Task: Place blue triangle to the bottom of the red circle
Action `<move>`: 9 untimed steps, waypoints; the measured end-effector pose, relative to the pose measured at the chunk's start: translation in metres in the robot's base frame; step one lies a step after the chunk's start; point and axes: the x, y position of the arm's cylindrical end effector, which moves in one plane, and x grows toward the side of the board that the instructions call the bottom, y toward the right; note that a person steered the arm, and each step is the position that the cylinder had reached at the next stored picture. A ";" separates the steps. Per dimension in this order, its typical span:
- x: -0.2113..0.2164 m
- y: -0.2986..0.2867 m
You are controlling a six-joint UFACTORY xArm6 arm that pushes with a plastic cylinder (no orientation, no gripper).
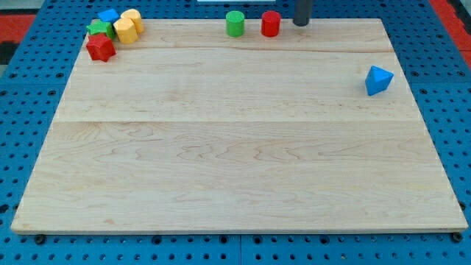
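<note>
The blue triangle [378,79] lies near the board's right edge, in the upper part of the view. The red circle [270,23] stands at the top edge, right of the middle, far to the upper left of the triangle. My tip [300,23] is at the view's top, just right of the red circle and apart from it. It is well away from the blue triangle.
A green circle [235,23] stands left of the red circle. At the top left corner sit a blue block [109,15], a green block [98,29], two yellow blocks [127,26] and a red star [101,48]. The wooden board [235,147] lies on a blue pegboard.
</note>
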 end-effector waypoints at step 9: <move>0.192 0.171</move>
